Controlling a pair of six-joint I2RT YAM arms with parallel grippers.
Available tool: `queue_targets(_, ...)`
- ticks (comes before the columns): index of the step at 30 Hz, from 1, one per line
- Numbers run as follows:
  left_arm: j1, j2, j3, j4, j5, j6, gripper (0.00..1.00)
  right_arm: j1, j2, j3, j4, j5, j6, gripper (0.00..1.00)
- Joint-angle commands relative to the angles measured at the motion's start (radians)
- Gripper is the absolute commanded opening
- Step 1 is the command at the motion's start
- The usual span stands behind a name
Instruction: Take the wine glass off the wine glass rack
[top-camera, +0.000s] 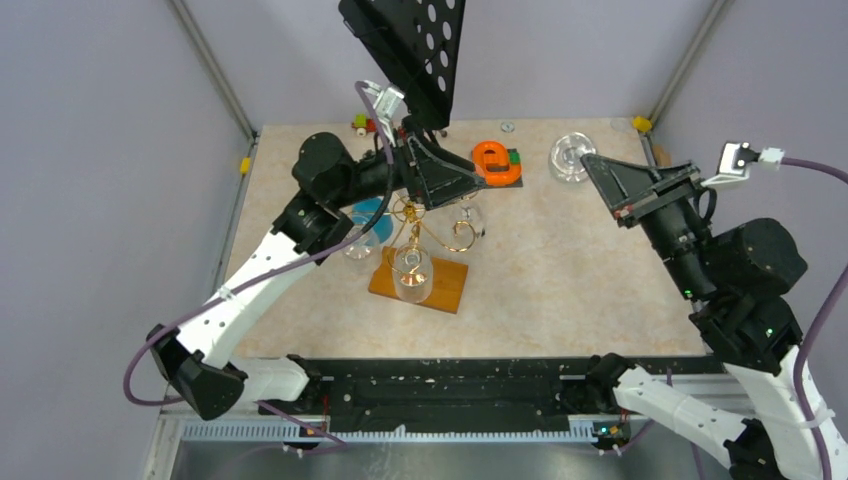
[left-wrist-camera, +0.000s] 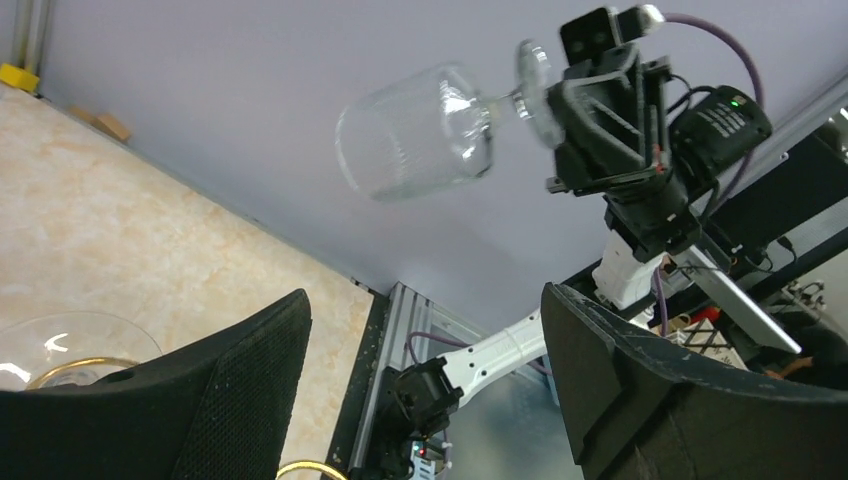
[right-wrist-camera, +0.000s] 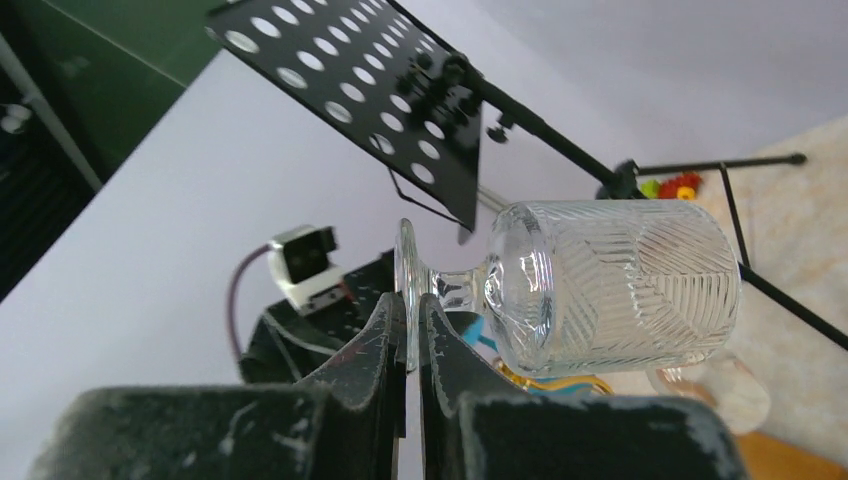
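Left of the middle of the table (top-camera: 560, 290), the left gripper (left-wrist-camera: 425, 300) is held with jaws spread wide over the wine glass rack (top-camera: 448, 288). Near the far right edge, the wine glass (right-wrist-camera: 610, 285) is pinched by its foot in the right gripper (right-wrist-camera: 412, 330), with free room around.

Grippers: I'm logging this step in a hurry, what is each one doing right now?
Left gripper: open, holding nothing.
Right gripper: shut on the foot of a wine glass.
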Motion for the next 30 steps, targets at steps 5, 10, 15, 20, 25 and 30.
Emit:
queue_targets(5,-0.02,0.073,0.044,0.313,-0.13,-0.254,0.87,0.0,0.074,0.1,0.277,-0.053,-0.022,0.0)
queue_targets(10,-0.025,0.105,0.033,0.378,-0.205,-0.397,0.83,0.0,0.102,0.07,0.38,-0.124,0.121,0.0)
queue_targets(15,-0.028,0.077,-0.055,0.426,-0.336,-0.574,0.79,0.0,0.093,-0.054,0.642,-0.172,0.224,0.0)
queue_targets(20,-0.031,0.068,-0.078,0.464,-0.333,-0.675,0.79,0.0,0.106,-0.104,0.754,-0.225,0.322,0.0)
queue_targets(25,-0.037,0.069,-0.082,0.504,-0.296,-0.722,0.79,0.0,0.111,-0.117,0.788,-0.249,0.352,0.0)
queue_targets(30,-0.042,0.06,-0.109,0.618,-0.259,-0.792,0.77,0.0,0.116,-0.151,0.813,-0.256,0.39,0.0)
